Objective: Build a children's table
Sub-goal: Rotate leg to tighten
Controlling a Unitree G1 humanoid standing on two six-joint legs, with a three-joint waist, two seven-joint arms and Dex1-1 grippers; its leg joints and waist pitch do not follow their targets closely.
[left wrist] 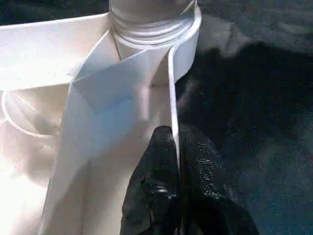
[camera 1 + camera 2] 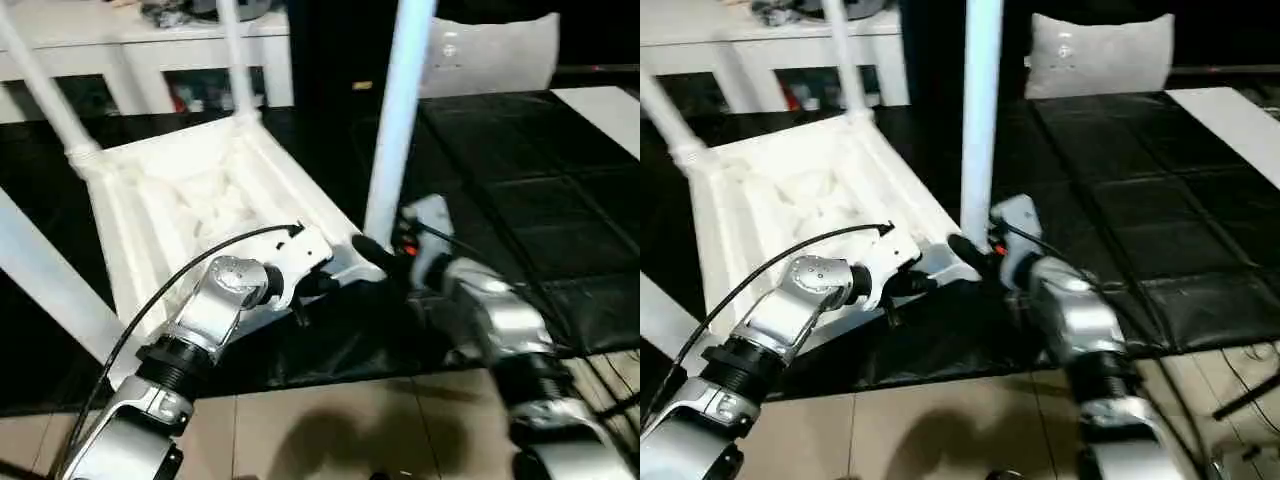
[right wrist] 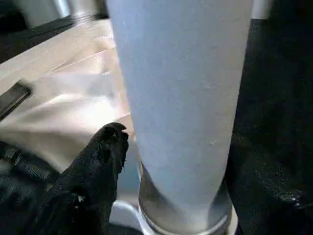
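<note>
Upside down, the white children's table (image 2: pixel 200 200) lies on a black mat (image 2: pixel 520 230) on a raised work table, ribbed underside facing up. White legs stick up from its corners. The nearest leg (image 2: pixel 398 120) stands tall in the corner socket closest to the robot.

The left claw (image 1: pixel 178 191) is pressed together on the thin white edge of the table top, right beside that socket. The right claw (image 3: pixel 171 181) sits at the bottom of the nearest leg, with one black finger (image 3: pixel 100 161) on each side of it. It does not squeeze the leg but is spread loose around it.

Behind the table stand a white shelf unit (image 2: pixel 150 50) and a pale pillow (image 2: pixel 495 55).
</note>
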